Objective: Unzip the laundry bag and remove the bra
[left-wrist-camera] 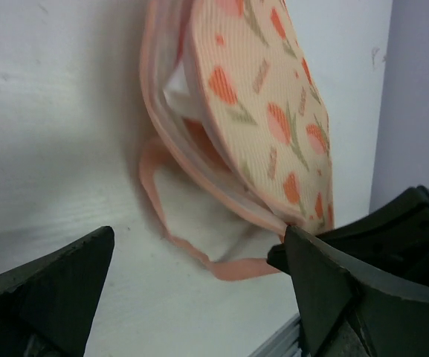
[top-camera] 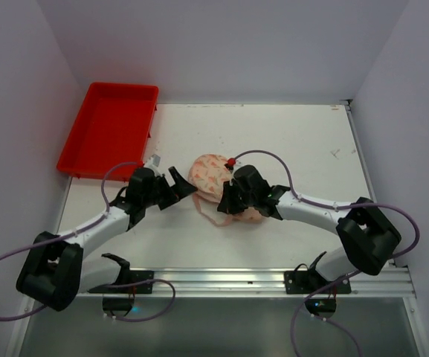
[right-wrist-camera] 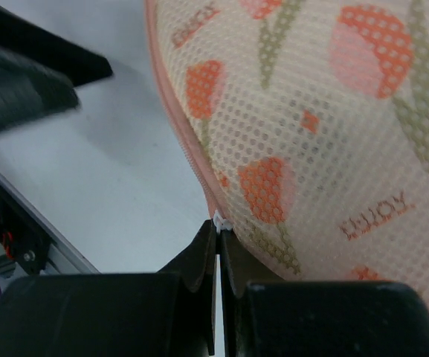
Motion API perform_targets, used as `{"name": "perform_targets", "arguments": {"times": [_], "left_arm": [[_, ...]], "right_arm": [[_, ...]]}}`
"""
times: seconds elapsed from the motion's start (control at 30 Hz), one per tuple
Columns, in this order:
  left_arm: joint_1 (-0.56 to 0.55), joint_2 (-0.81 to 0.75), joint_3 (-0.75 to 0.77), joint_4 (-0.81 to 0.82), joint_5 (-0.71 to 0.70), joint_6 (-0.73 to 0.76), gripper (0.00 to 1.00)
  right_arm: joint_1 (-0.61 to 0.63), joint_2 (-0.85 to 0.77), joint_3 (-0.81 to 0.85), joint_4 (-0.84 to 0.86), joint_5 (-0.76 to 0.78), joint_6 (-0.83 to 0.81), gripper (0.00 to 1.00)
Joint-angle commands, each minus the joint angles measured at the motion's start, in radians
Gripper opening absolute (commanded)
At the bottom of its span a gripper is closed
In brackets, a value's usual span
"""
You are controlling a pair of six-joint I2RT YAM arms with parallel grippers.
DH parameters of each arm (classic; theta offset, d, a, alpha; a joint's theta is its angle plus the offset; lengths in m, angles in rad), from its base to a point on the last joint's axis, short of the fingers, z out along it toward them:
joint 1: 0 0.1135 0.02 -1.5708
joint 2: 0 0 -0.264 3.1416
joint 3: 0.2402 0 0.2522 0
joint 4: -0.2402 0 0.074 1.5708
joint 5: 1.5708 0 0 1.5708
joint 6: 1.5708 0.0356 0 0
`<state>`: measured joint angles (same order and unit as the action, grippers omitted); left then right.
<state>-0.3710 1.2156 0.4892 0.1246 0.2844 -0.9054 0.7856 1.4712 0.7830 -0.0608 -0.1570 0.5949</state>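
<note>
The laundry bag (top-camera: 208, 175), cream mesh with an orange-pink tulip print and a pink edge, lies at the table's middle. Its near-left edge gapes open in the left wrist view (left-wrist-camera: 266, 111), with white lining showing inside. The bag's pink edge (left-wrist-camera: 153, 195) loops out onto the table (top-camera: 213, 217); the bra is hidden. My right gripper (top-camera: 227, 202) is shut on the small white zipper pull (right-wrist-camera: 220, 220) at the bag's pink edge (right-wrist-camera: 333, 126). My left gripper (top-camera: 183, 184) is open and empty (left-wrist-camera: 199, 238), just left of the bag and not touching it.
A red tray (top-camera: 110, 130) stands at the back left of the white table (top-camera: 296, 141). A metal rail (top-camera: 236, 279) runs along the near edge. Pale walls close in on the left, back and right.
</note>
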Motion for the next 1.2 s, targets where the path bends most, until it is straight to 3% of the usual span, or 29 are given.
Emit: {"name": "perform_targets", "arguments": {"times": [0.0,0.1,0.27,0.4,0.43,0.5,0.53,0.6,0.63,0.67,0.77,0.87,0.97,1.07,1.17], "left_arm": [[-0.122,-0.074,-0.052,0.098,-0.092,-0.193,1.00],[-0.186,-0.038,-0.021,0.127,-0.131,-0.211,1.00],[-0.198,0.076,0.020,0.227,-0.186,-0.243,0.99],[-0.201,0.175,0.072,0.254,-0.209,-0.250,0.88],[-0.203,0.194,0.083,0.254,-0.212,-0.251,0.76],[-0.206,0.248,0.114,0.247,-0.217,-0.265,0.60],[-0.206,0.258,0.117,0.251,-0.218,-0.268,0.40],[-0.206,0.281,0.121,0.253,-0.238,-0.270,0.21],[-0.204,0.286,0.133,0.242,-0.247,-0.267,0.06],[-0.197,0.289,0.141,0.234,-0.254,-0.248,0.00],[-0.169,0.298,0.179,0.192,-0.246,-0.210,0.00],[-0.073,0.309,0.213,0.162,-0.181,-0.132,0.00],[0.001,0.361,0.293,0.109,-0.058,0.015,0.00],[0.018,0.481,0.458,-0.029,0.074,0.294,0.00],[0.020,0.545,0.529,-0.089,0.153,0.437,0.00]], "right_arm": [[0.030,0.031,0.085,0.088,-0.023,0.019,0.00],[0.032,0.058,0.094,0.099,-0.026,0.022,0.00],[0.033,0.067,0.093,0.108,-0.039,0.026,0.00],[0.034,0.060,0.084,0.108,-0.035,0.029,0.00],[0.033,0.058,0.078,0.108,-0.035,0.031,0.00],[0.035,0.043,0.068,0.105,-0.024,0.031,0.00],[0.034,0.035,0.058,0.098,-0.021,0.032,0.00],[0.033,0.014,0.047,0.085,-0.010,0.031,0.00],[0.033,-0.011,0.029,0.066,-0.006,0.031,0.00],[0.032,-0.026,0.019,0.061,0.014,0.029,0.00],[0.026,-0.100,-0.024,-0.028,0.048,0.019,0.00],[-0.012,-0.196,-0.089,-0.103,0.056,0.016,0.00],[-0.054,-0.314,-0.163,-0.184,0.074,0.013,0.00],[-0.077,-0.394,-0.209,-0.244,0.074,0.000,0.00],[-0.077,-0.384,-0.199,-0.228,0.021,-0.021,0.00]]}}
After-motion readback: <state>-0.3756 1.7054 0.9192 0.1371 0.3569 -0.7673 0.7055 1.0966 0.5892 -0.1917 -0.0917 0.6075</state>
